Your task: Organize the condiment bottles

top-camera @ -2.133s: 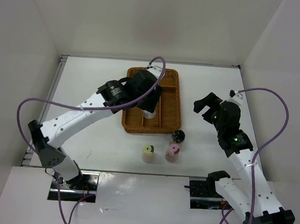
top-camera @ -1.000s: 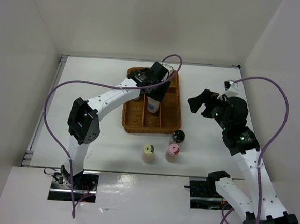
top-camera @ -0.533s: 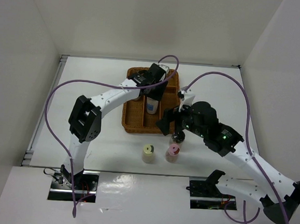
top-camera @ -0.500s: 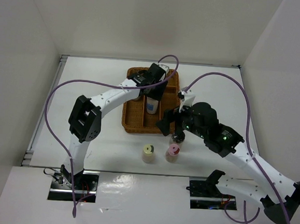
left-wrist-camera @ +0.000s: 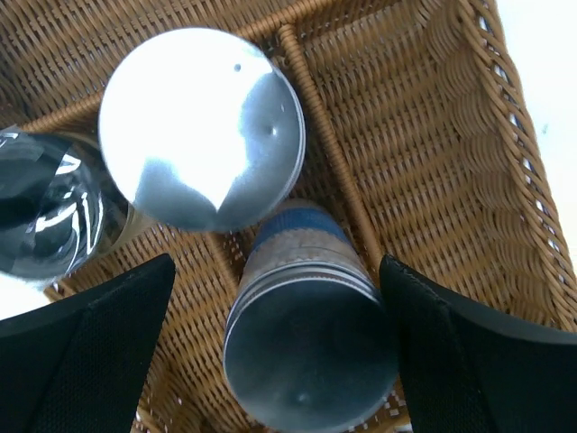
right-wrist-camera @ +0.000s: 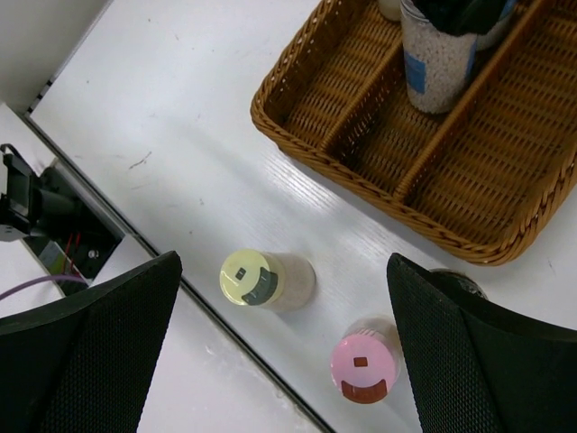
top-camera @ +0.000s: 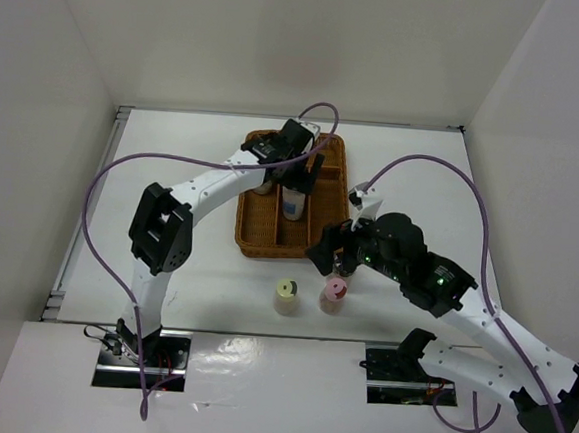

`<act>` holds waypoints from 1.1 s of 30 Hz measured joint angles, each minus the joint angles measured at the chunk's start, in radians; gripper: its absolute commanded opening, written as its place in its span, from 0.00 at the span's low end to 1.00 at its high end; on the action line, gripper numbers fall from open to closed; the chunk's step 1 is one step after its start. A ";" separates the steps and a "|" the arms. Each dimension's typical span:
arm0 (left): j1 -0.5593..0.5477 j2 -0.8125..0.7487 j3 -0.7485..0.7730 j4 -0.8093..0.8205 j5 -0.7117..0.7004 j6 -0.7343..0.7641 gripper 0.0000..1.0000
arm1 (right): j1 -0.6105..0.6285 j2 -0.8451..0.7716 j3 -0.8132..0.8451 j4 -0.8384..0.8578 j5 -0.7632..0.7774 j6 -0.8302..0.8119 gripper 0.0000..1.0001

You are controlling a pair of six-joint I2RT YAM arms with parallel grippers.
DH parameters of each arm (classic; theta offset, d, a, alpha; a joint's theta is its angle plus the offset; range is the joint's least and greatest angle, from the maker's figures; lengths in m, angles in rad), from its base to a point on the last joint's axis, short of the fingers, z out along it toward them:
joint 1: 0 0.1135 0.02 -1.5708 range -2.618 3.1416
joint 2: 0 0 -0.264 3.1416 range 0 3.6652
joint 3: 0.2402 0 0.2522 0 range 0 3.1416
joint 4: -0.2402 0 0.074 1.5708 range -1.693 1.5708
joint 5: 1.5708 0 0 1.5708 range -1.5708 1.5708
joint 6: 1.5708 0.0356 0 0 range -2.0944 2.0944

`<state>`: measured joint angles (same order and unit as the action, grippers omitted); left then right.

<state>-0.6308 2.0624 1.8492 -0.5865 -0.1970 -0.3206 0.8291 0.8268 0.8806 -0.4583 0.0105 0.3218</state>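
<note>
Top view: left end effector (top-camera: 295,175) over wicker tray (top-camera: 346,191) upper centre, right end effector (top-camera: 331,258) near yellow-green cap bottle (top-camera: 285,294) and pink cap bottle (top-camera: 335,292) on counter (top-camera: 424,167) lower centre. Left wrist: fingers (left-wrist-camera: 90,352) apart, straddling blue-label bottle (left-wrist-camera: 306,352) in tray, silver cap bottle (left-wrist-camera: 200,126) and dark cap bottle (left-wrist-camera: 45,212) beside it. Right wrist: fingers apart, empty; roughly half done, counter bottles left

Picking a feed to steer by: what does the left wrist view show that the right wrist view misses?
Left wrist only: two silver caps from above and a dark bottle beside them. Right wrist only: the yellow-green-capped bottle and pink-capped bottle standing on the table. Both: the wicker tray and the blue-labelled bottle in it.
</note>
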 measured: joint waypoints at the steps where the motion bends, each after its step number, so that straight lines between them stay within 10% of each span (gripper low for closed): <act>1: 0.000 -0.007 0.000 -0.004 0.005 0.000 1.00 | 0.000 0.002 -0.005 0.000 0.000 0.002 0.99; 9: 0.049 -0.229 -0.003 -0.052 0.116 -0.021 1.00 | 0.023 0.067 -0.009 0.010 -0.024 -0.003 0.99; 21: 0.438 -0.794 -0.273 -0.022 0.214 -0.050 1.00 | 0.311 0.486 0.103 -0.032 0.149 0.006 0.99; 33: 0.574 -0.931 -0.514 -0.069 0.319 -0.045 1.00 | 0.320 0.517 0.103 -0.059 0.203 0.056 0.96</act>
<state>-0.0570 1.1313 1.3354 -0.6556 0.1219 -0.3660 1.1496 1.3437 0.9840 -0.5175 0.2138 0.3775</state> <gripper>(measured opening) 1.000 0.967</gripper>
